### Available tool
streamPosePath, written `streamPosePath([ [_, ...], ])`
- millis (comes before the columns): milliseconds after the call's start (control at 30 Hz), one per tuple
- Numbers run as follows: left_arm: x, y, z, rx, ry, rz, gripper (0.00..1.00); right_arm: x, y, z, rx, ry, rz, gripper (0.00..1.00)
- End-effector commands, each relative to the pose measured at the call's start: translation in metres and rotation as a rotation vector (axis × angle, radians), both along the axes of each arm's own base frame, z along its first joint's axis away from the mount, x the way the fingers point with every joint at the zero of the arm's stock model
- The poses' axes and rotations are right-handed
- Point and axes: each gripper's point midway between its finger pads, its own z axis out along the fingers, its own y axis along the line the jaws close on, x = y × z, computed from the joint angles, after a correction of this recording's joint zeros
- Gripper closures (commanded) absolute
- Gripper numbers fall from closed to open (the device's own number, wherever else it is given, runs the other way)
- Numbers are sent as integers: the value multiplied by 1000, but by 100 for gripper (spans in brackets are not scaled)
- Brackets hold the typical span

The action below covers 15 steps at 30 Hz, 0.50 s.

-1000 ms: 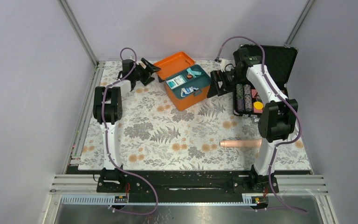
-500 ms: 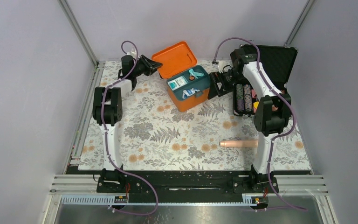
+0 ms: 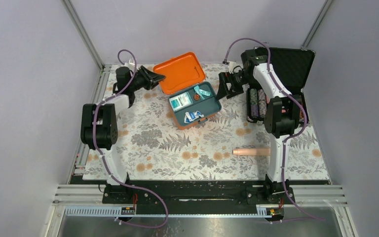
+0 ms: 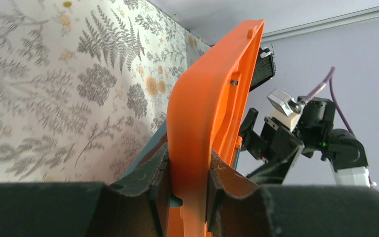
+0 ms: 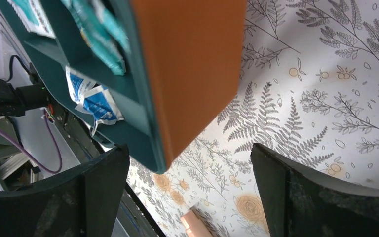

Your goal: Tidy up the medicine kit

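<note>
Orange rectangular plastic medicine kit (image 3: 210,104), counter's far edge: hinged lid (image 3: 180,72) was pinched by the left gripper (image 4: 187,170), presumably to hold it open. Right gripper (image 5: 188,150) hung released beside it.

You see the orange medicine kit (image 3: 193,104) far-centre, skewed, lid (image 3: 180,72) open toward far-left, teal tray (image 3: 209,103) holding white-and-teal packets (image 3: 179,102).

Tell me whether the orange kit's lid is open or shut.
Open. The lid is swung back, the teal tray and packets lie exposed, and the left hand grips the lid's edge.
</note>
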Motion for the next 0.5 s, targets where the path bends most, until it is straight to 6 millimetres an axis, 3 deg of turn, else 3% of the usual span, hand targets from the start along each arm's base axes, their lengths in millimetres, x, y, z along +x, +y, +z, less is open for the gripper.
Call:
streamPosePath([
  [0, -32, 26, 57, -28, -116, 19, 88, 8, 20, 8, 80, 10, -5, 0],
  [133, -55, 48, 54, 15, -98, 77, 78, 7, 39, 5, 105, 30, 17, 1],
  [300, -75, 78, 38, 83, -55, 153, 56, 5, 63, 5, 134, 41, 40, 0],
  [467, -87, 87, 28, 131, -56, 163, 44, -2, 80, 5, 148, 64, 60, 0],
])
